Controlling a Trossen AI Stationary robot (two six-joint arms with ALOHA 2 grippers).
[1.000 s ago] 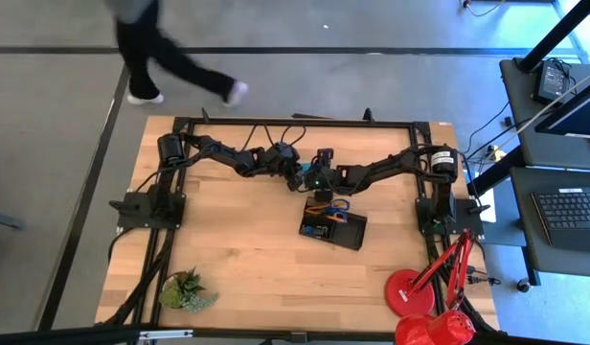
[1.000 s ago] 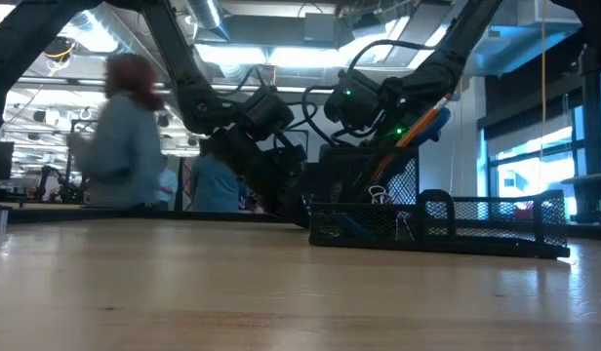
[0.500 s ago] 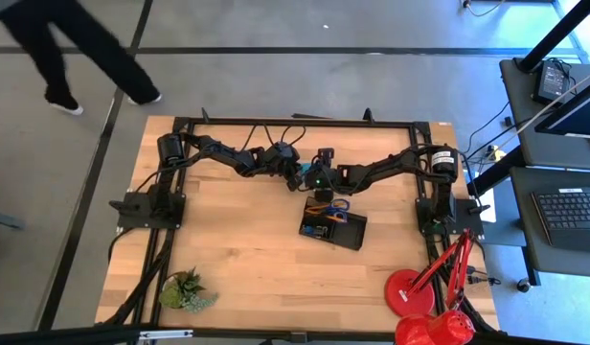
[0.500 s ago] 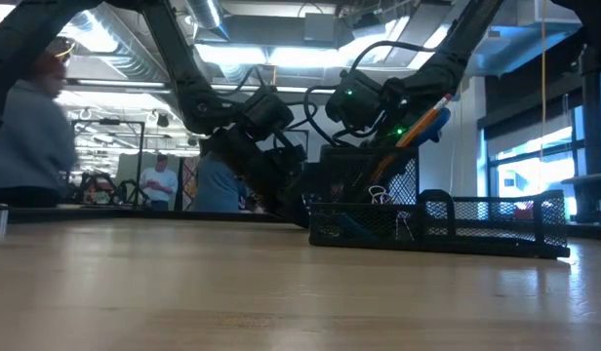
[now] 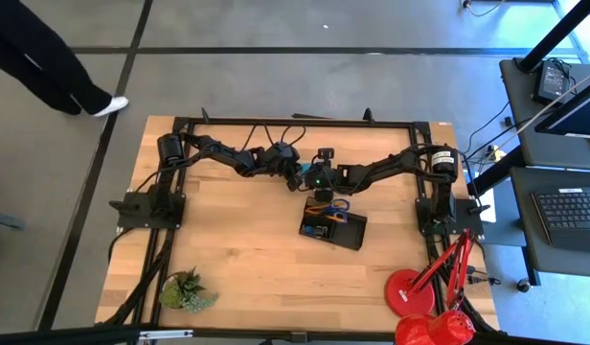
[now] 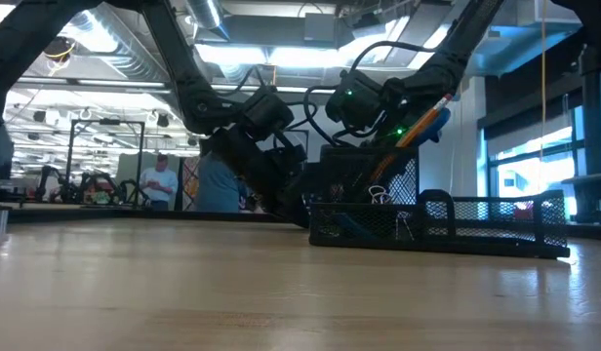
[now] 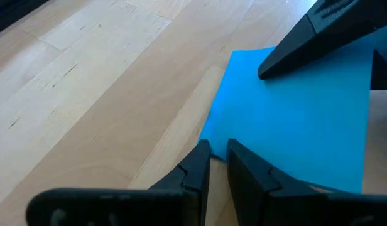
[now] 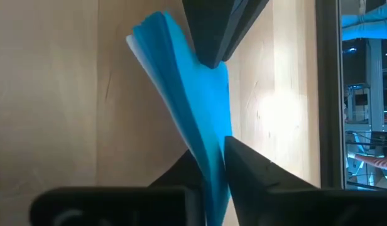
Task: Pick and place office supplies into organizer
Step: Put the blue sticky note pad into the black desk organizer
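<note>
Nearest you on the wooden bench [image 5: 238, 259] sit a small green plant [image 5: 185, 288] and a red desk lamp [image 5: 424, 297] — then the organizer [image 5: 331, 226]. Beyond it, both arms stretch low to mid-bench: left gripper [image 7: 217, 147] and right gripper [image 8: 209, 154] each have fingers pinched onto the blue note pad [image 8: 181, 107]. Farther off, a person [image 6: 160, 181] stands in the room.

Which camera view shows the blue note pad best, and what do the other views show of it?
The left wrist view: the blue note pad fills much of the right half, its face and edge clear. The right wrist view shows it edge-on, pinched by the right gripper. In the high and low views the arms hide it.
</note>
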